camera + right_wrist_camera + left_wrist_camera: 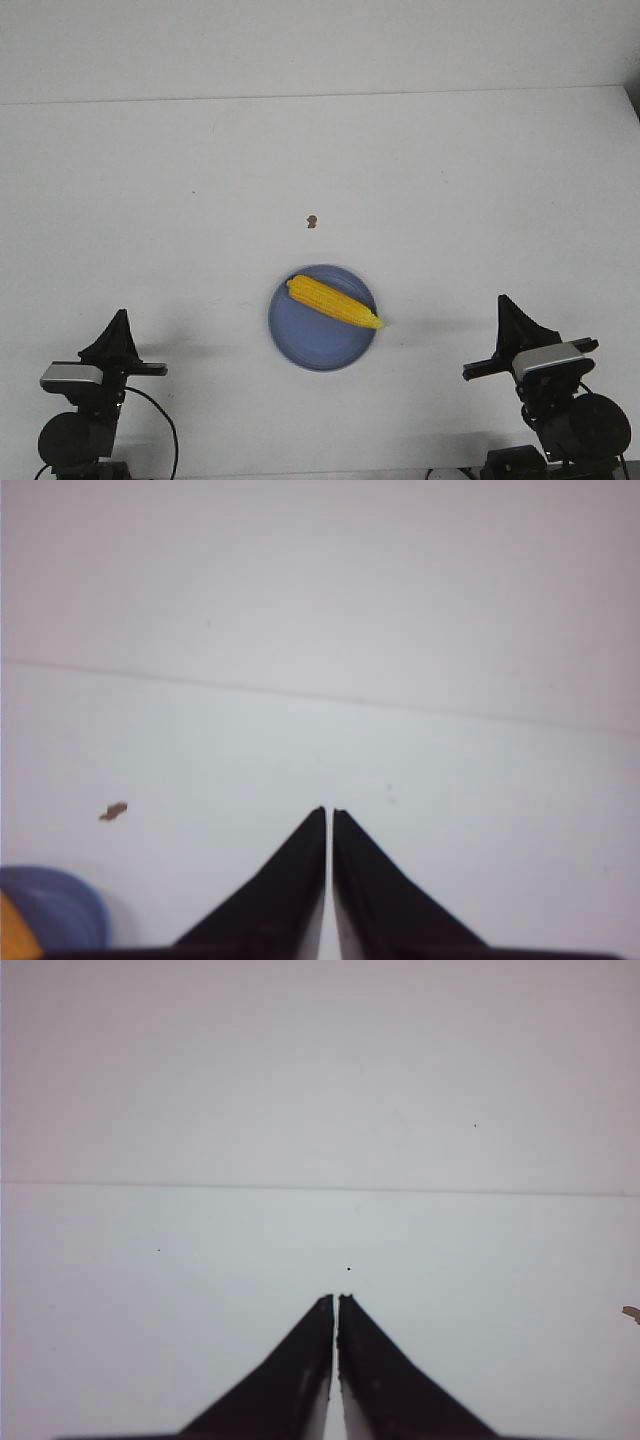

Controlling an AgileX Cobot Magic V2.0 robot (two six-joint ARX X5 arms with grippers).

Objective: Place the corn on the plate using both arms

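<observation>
Front view: bright yellow tapered corn cob (pixel 334 302) lies diagonally on round periwinkle-blue plate (pixel 305 345), midway between black left gripper (pixel 118 331) and black right gripper (pixel 511 314), well apart from both. Wrist views: both grippers' fingers pressed together, empty. Small brown speck (pixel 312 221) on white table (pixel 450 200) beyond plate.

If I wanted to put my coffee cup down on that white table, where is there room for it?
Most of the table is bare: the wide stretch beyond the small brown speck, and both sides of the plate. The plate itself is taken by the corn. Nearest us, the left gripper and right gripper flank it.
</observation>
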